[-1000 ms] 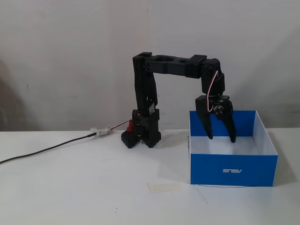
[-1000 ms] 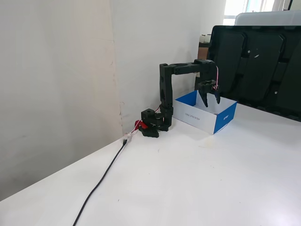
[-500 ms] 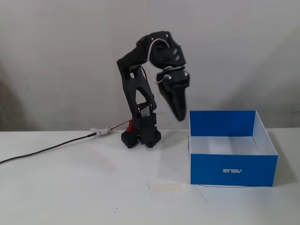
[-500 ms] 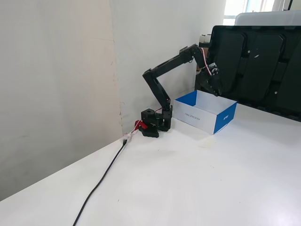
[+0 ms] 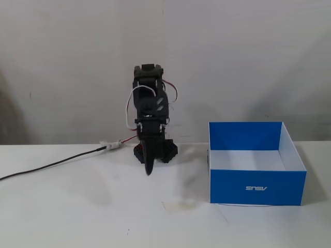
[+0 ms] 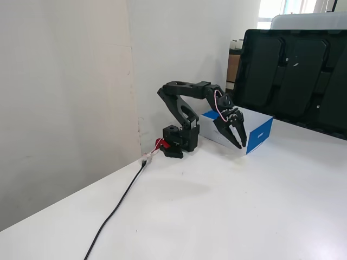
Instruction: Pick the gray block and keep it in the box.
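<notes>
gripper (image 6: 240, 144): fingers closed, empty, tips pointing down above the table (image 6: 227, 216)
box (image 5: 257, 187): well off to the gripper's right in a fixed view
gray block: can't spot it anywhere

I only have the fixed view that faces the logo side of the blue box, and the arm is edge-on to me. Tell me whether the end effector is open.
Observer: In a fixed view off to the side, the end effector shows its two black fingers closed, with nothing between them.
Operator: Give me its depth from the wall.
Observer: The arm reaches out from its base, away from the wall. The end effector hangs tips down over the white table, near the bright blue open-top box.
Operator: Report the gray block.
Observer: No small gray block shows from that side either, and most of the box's inside is hidden there.
</notes>
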Robot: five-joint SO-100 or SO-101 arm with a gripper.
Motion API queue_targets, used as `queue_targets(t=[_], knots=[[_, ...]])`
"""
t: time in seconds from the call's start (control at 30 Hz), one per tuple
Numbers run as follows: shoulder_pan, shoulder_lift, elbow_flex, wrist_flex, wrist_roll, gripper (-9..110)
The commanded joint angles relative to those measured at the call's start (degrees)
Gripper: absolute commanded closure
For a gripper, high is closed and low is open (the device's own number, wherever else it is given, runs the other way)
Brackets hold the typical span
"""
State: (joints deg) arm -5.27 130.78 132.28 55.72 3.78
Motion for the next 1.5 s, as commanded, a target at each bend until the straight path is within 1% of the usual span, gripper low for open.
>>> queue_targets(t=[0.0,0.13,0.27,0.4,0.53,0.67,0.77,1.2,1.27,1.47], knots=[[2.0,3.2,1.7,-3.7,-1.2,101],[2.9,6.2,8.9,-7.3,-2.3,101],[1.1,21.9,20.0,-8.6,-2.5,101],[1.3,26.9,25.8,-7.6,-3.2,101],[1.1,44.2,34.0,-2.9,-3.3,101],[1.2,49.9,34.9,2.1,-3.5,101],[1.5,65.4,37.4,10.5,-3.5,101],[0.6,65.7,40.6,12.8,-3.6,101],[0.7,65.7,40.6,12.8,-3.6,100],[0.7,65.7,40.6,12.8,-3.6,101]])
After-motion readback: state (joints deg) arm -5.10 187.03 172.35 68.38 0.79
